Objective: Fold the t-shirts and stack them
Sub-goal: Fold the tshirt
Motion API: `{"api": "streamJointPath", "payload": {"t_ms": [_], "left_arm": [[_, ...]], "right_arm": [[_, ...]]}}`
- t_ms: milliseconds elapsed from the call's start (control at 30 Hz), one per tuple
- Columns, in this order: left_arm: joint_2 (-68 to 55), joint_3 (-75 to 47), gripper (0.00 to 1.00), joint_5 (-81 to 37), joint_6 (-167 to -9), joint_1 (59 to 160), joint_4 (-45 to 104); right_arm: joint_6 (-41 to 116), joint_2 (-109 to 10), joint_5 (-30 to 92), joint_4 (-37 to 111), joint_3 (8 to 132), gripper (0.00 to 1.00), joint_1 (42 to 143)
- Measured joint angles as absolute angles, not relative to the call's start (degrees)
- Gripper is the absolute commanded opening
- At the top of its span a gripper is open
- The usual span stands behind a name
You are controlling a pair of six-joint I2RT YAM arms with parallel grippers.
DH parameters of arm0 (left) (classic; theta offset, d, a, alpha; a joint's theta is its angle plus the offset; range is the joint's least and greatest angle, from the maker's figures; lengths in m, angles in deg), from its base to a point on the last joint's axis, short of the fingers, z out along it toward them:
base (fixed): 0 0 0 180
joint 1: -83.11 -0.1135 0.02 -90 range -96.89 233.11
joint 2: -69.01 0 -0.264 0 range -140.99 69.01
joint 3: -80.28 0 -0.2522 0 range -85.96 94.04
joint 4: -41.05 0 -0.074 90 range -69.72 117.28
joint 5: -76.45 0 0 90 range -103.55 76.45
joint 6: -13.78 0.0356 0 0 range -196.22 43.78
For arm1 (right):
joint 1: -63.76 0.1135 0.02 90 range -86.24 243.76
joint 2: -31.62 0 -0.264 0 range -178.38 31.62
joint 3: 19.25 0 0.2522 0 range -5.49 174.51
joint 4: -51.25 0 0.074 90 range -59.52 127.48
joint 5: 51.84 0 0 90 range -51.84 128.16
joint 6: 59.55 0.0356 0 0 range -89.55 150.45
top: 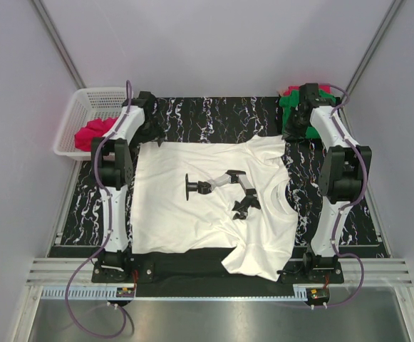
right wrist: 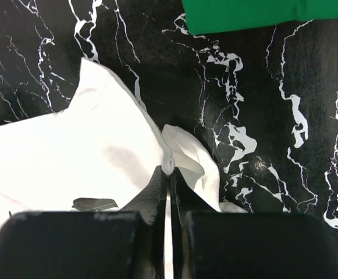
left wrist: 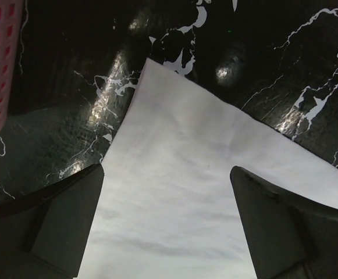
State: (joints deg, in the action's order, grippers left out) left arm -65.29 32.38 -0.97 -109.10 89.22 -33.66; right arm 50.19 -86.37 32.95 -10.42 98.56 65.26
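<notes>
Nearest the arm bases, one sleeve of the white t-shirt reaches the near edge of the counter. The shirt lies spread flat across the counter, neck to the right, with a dark figure on its chest that is probably a print. At its far-left corner the left tool hangs with fingers spread wide, holding nothing, and the corner shows between them. At the far-right sleeve the right tool is pressed fully closed, pinching a fold of the white cloth. Beyond it, the green t-shirt sits folded at the far-right corner. Far left, the pinkish-red t-shirt lies bunched in a white basket.
</notes>
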Motion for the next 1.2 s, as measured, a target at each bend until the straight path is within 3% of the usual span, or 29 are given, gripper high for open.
{"api": "streamJointPath", "payload": {"t_ms": [600,767,867,1200], "left_arm": [[-69.4,38.2,0.94,2.4,-109.4,89.2,-34.0],[-70.1,38.8,0.82,3.8,-110.3,89.3,-34.5],[-70.6,39.3,0.8,4.1,-110.6,89.2,-35.1],[-72.6,42.5,0.86,3.1,-111.3,89.2,-36.0]], "right_arm": [[49.7,-80.1,30.3,-10.8,94.9,0.0,65.3],[49.7,-79.1,29.3,-10.9,94.5,0.0,65.3],[49.8,-78.1,28.3,-11.1,94.5,0.0,65.3],[50.0,-73.9,24.8,-11.8,92.5,0.0,65.3]]}}
